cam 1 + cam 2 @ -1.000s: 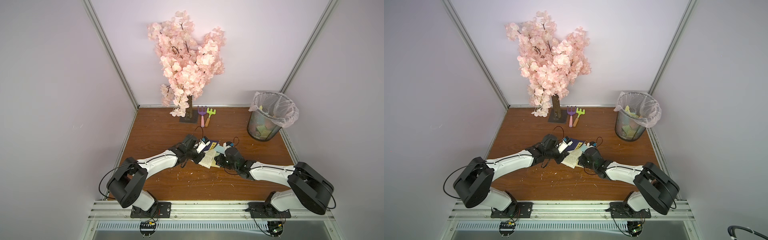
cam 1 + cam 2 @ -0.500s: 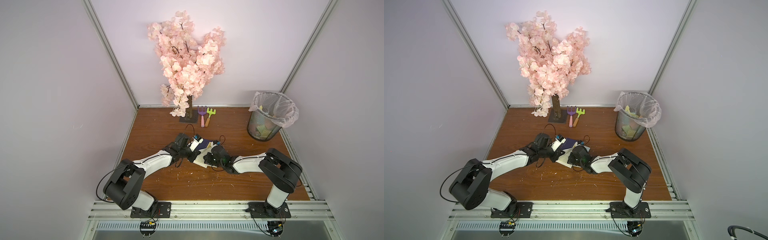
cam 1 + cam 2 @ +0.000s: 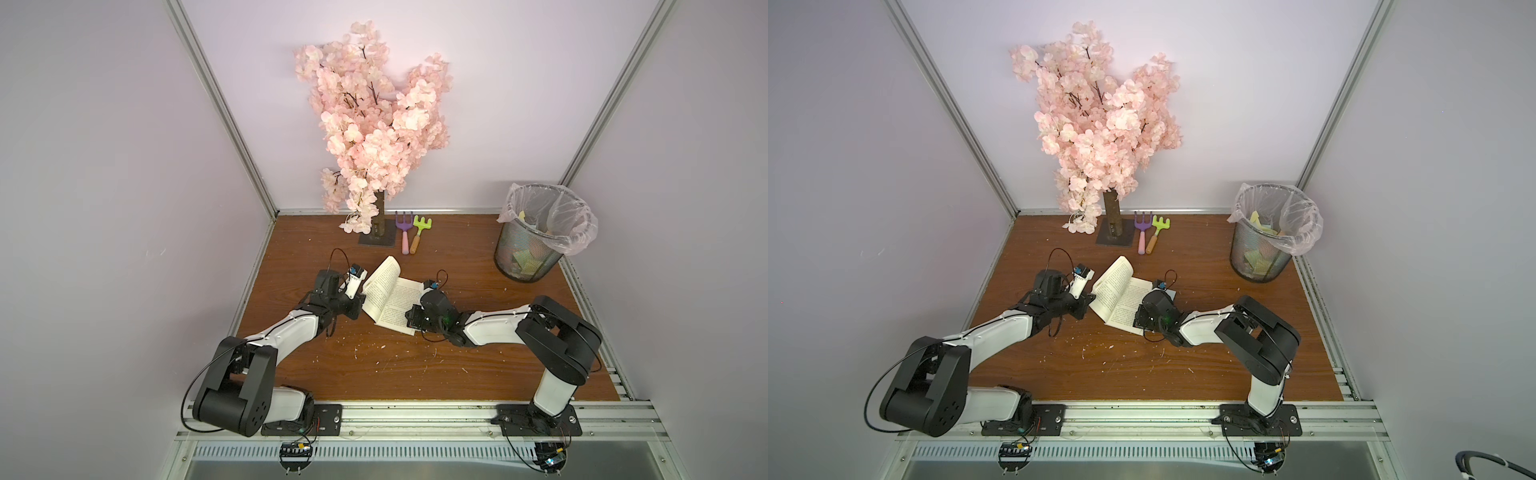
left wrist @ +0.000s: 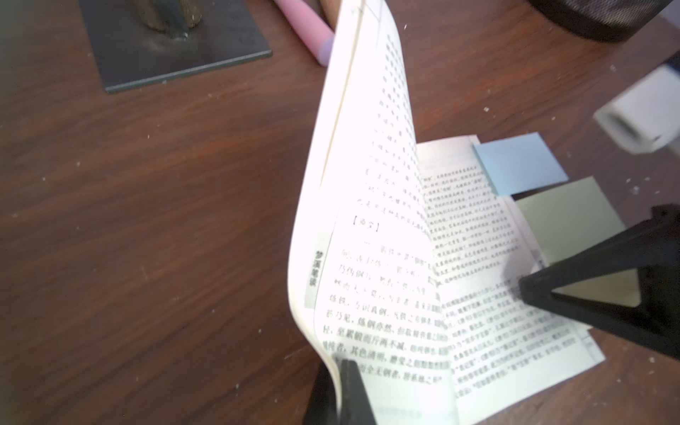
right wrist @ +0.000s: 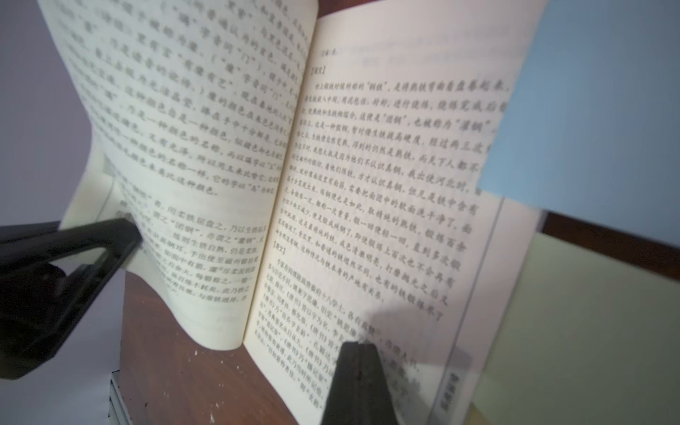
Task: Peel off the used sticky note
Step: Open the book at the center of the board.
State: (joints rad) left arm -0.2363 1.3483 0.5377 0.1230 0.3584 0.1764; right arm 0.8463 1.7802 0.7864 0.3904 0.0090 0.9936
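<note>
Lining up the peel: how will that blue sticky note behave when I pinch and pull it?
The blue sticky note is a thin sheet, so likely floppy and nearly weightless; it may curl. It overhangs the edge of the book, so the free part looks pinchable. Pulling may lift the page unless the right gripper, resting on it, pins it.

Brown wood-grain tabletop point(image 3: 415, 374). Pale specks point(image 3: 376, 345) are scattered on it, on the near side of both grippers.

- Open book point(image 3: 390, 293) lies between the left gripper point(image 3: 360, 302) and the right gripper point(image 3: 409, 316). The half under the right gripper is flat on the wood.
- Beyond both grippers, by the back wall: the dark square base plate point(image 3: 376, 241) of the blossom tree. Just beside it are a purple rake point(image 3: 404, 232) and a green rake point(image 3: 419, 235), lying side by side.
- Wire-mesh bin point(image 3: 525, 262) with a clear liner stands well apart, out past the right gripper.
</note>
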